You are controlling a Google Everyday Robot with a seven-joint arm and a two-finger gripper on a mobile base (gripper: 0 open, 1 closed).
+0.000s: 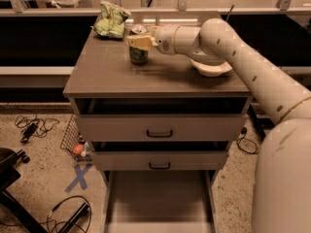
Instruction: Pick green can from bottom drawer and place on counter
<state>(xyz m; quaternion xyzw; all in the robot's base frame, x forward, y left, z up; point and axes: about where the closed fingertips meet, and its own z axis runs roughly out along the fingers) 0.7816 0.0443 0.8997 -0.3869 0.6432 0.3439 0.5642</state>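
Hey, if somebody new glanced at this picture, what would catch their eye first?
The big white arm sweeping in from the right, its gripper right at the top of the green can about halfway back on the counter. Next, the bottom drawer pulled wide open below, and the light green snack bag at the counter's back left corner.

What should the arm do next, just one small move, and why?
Probably open the gripper and let go. It is shut on the can, which stands upright about halfway back on the counter, and the can's base looks to be resting on it.
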